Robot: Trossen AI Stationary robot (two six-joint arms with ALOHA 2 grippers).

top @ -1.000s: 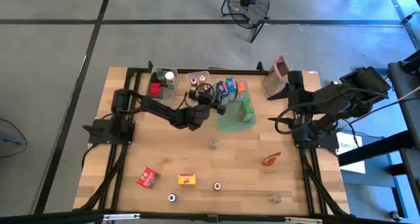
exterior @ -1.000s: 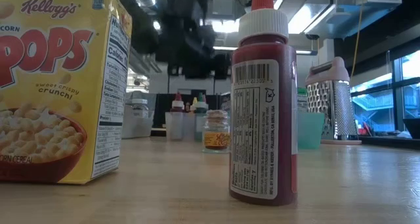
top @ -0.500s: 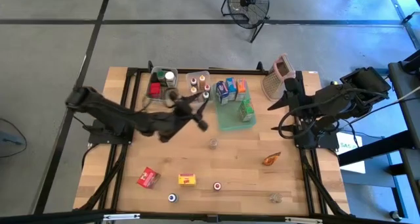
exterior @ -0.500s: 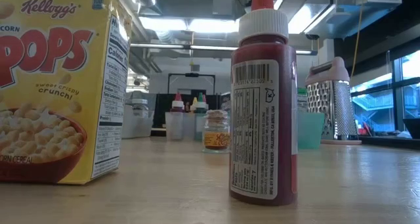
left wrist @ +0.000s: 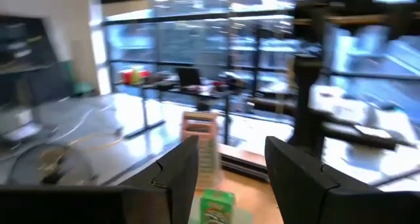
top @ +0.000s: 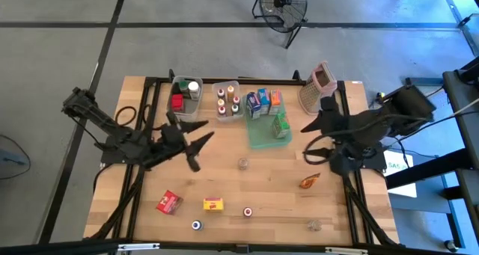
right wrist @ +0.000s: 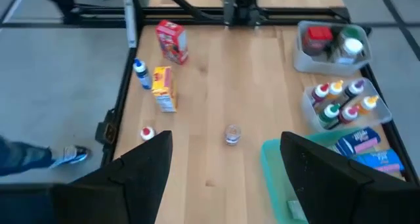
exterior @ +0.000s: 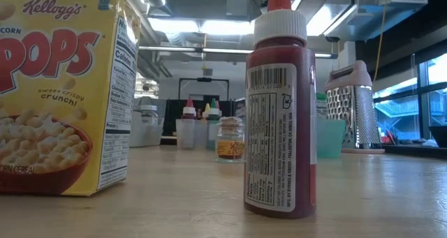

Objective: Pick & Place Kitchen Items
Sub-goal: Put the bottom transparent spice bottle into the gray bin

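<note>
Bin [top: 227,111] holds bottles [top: 227,100]; tray [top: 263,140] holds cartons [top: 264,100]. Left hand [top: 196,152] has pulled back off the bin, released, empty.

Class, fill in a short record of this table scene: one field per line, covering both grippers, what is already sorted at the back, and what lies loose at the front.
left gripper: open, empty, above the table's left half
right gripper: open, empty, beside the green tray
back bins: clear bin of small bottles; clear bin with red and green items
green tray contents: blue cartons, green carton
loose at front: red carton, yellow carton, small glass jar, orange packet
box grater: back right corner
</note>
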